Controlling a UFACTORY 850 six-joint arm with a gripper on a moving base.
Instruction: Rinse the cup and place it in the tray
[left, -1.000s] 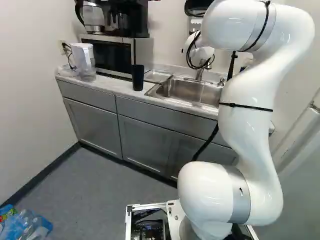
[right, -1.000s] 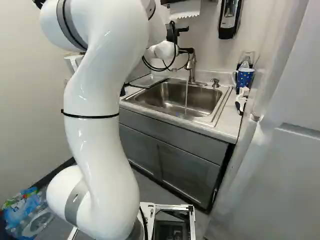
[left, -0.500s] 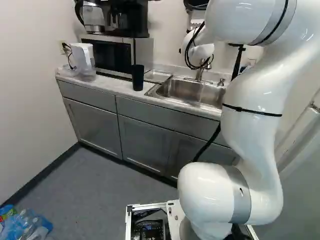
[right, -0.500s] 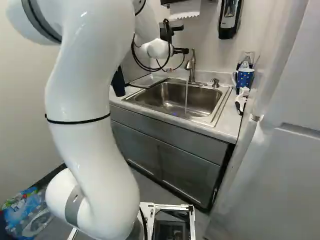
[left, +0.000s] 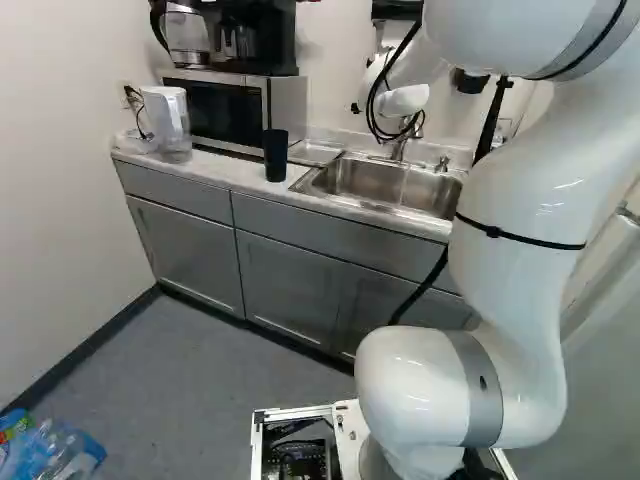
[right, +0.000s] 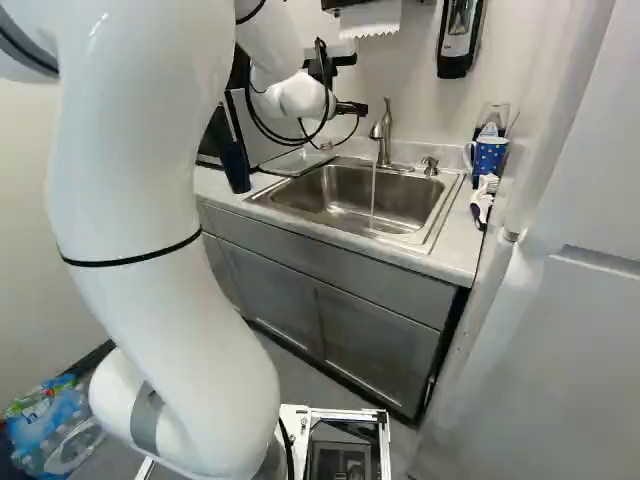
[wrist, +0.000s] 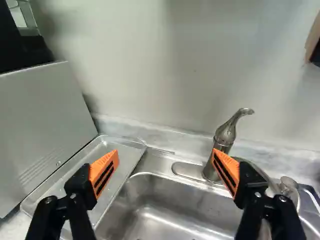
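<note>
Plainly, the black, orange-padded fingers (wrist: 105, 171) stand wide, empty; clear the curved steel faucet (wrist: 226, 135) ahead of them before approaching the tall black cup (left: 275, 156).

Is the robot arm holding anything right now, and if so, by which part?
Nothing is held. The end effector is open, its orange pads apart with nothing gripped between them. The dark cup stands on the counter.
</note>
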